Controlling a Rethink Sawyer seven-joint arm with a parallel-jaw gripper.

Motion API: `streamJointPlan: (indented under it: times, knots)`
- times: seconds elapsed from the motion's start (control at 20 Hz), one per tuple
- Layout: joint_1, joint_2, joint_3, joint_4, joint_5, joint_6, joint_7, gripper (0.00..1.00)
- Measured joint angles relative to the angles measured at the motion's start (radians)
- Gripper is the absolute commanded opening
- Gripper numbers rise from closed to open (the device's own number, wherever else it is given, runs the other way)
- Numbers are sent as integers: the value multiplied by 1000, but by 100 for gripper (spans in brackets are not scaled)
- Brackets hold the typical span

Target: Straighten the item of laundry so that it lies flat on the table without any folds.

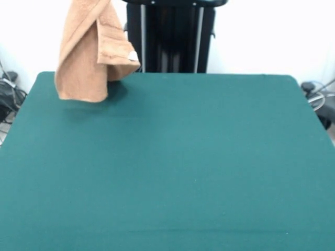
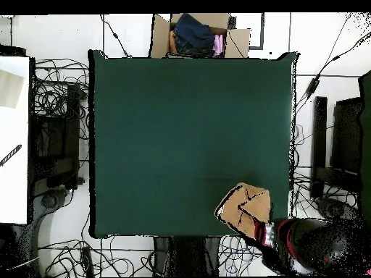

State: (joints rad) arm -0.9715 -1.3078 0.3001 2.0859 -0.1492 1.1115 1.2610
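Towel (image 1: 89, 52): hung folded, long axis vertical, over the desk (image 1: 172, 157) corner, directly below your gripper (image 2: 269, 233). Jaws' state: could not be told; presumably grasping its top.

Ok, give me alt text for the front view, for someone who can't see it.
An orange-tan towel hangs folded from above the picture's top edge, its lower hem at or just above the far left corner of a dark green table. A small white tag shows on one flap.

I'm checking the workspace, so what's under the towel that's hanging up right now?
Under the hanging towel only bare green table and a faint shadow show. Its lower edge sits near the tabletop; the spot directly behind it is hidden.
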Motion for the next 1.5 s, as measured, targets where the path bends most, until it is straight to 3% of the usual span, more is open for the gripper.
streamJointPlan:
  times: [0.85, 1.5]
  knots:
    - [-6, 11, 0, 48, 0, -36, 0, 0]
    - [42, 60, 0, 109, 1, -129, 0, 0]
